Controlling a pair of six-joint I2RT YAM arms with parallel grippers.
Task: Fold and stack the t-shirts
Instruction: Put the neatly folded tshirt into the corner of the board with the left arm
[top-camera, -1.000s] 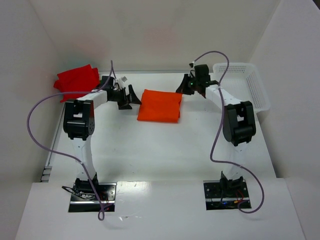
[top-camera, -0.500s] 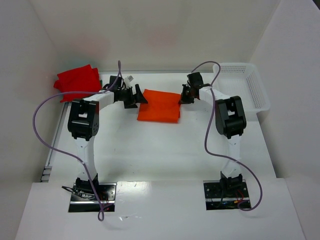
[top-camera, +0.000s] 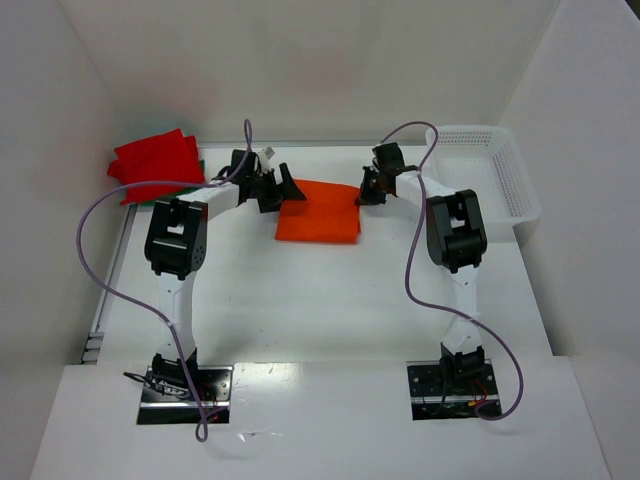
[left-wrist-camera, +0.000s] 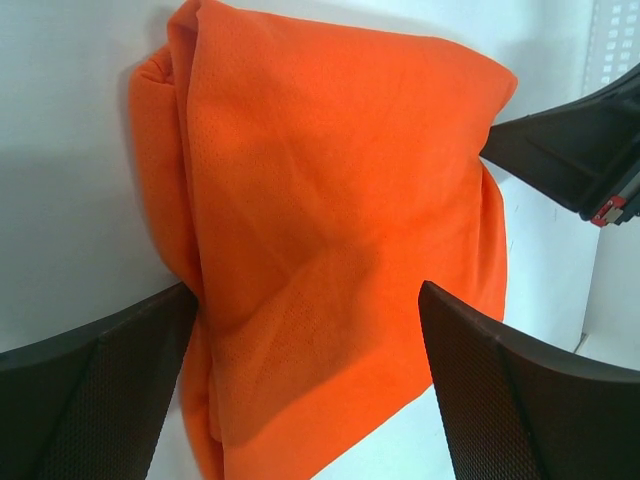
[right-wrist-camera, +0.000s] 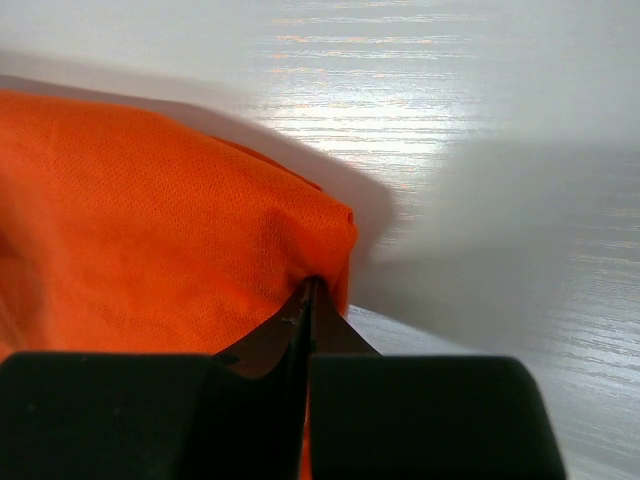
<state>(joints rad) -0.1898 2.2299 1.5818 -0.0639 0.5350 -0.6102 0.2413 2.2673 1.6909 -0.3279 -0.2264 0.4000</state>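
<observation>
An orange t-shirt (top-camera: 320, 215) lies folded in the middle of the table. My left gripper (top-camera: 288, 190) is open at its far left corner. In the left wrist view its fingers (left-wrist-camera: 520, 400) stand wide on either side of the orange cloth (left-wrist-camera: 330, 200), touching nothing. My right gripper (top-camera: 363, 192) is shut at the shirt's far right corner. In the right wrist view its closed tips (right-wrist-camera: 312, 290) pinch the edge of the cloth (right-wrist-camera: 150, 220), and orange cloth shows between them. A folded red t-shirt (top-camera: 155, 162) lies at the far left.
A white perforated basket (top-camera: 505, 175) stands at the far right of the table. White walls close in the back and both sides. Purple cables loop off both arms over the table.
Both arms have shifted a little at the orange t-shirt. The left gripper now straddles its far left corner, and the right gripper has come down to its far right corner.
</observation>
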